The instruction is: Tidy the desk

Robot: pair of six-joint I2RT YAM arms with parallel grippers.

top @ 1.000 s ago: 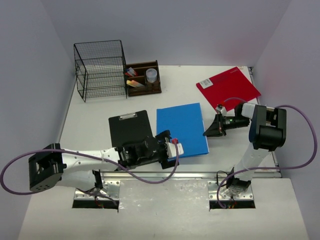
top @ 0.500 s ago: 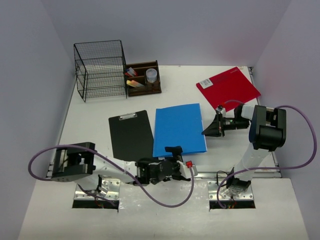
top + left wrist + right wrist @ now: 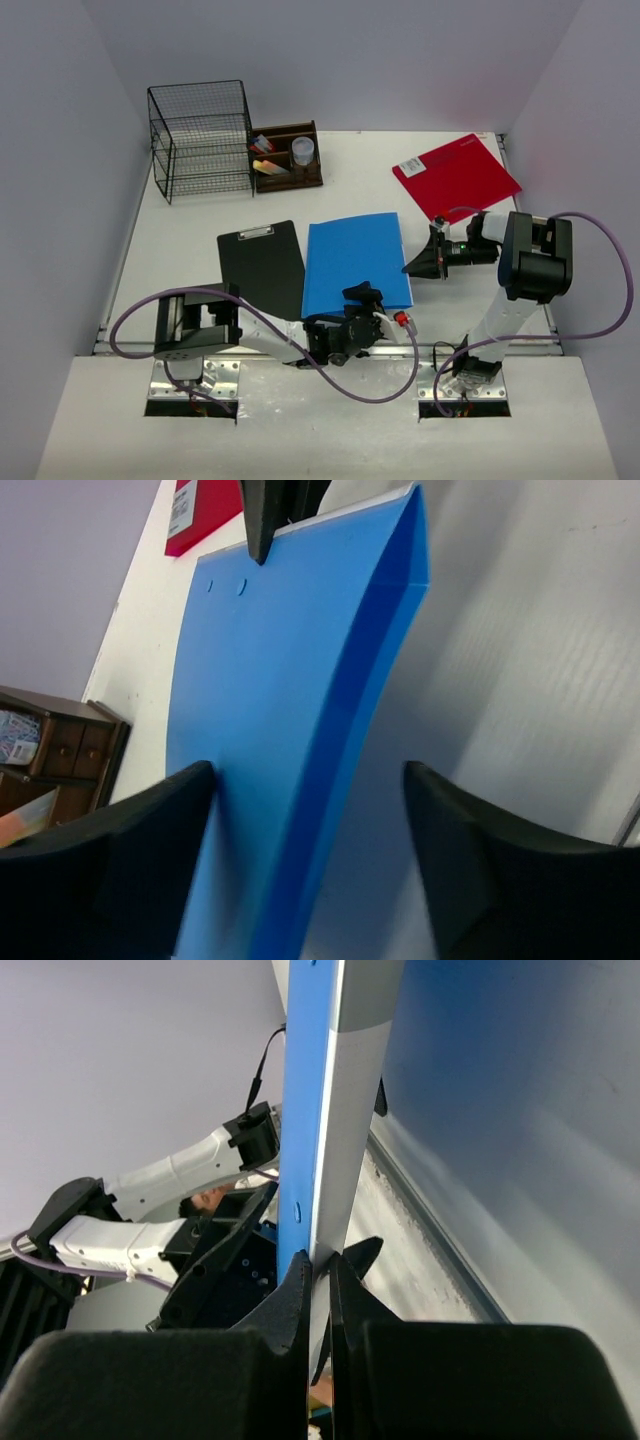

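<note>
Near end of blue folder [image 3: 270, 710] past bottom edge; wooden organizer [image 3: 60, 745] cropped left.

Looks like a robotics lab cell dressed as an office. Closed in by bare walls [image 3: 330, 60]. Has a left robot arm [image 3: 190, 325] and right robot arm [image 3: 535, 255] bolted at the bottom edge of a white desk [image 3: 170, 250]. Holds a wire basket [image 3: 200, 140] and wooden organizer [image 3: 287, 160] upper left, clipboard [image 3: 260, 265] and blue folder [image 3: 355, 255] centre, red folder [image 3: 458, 175] upper right.

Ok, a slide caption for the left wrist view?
The left hand, open, straddles the blue folder at its near edge over the white desk while the right hand pinches its far end.
</note>
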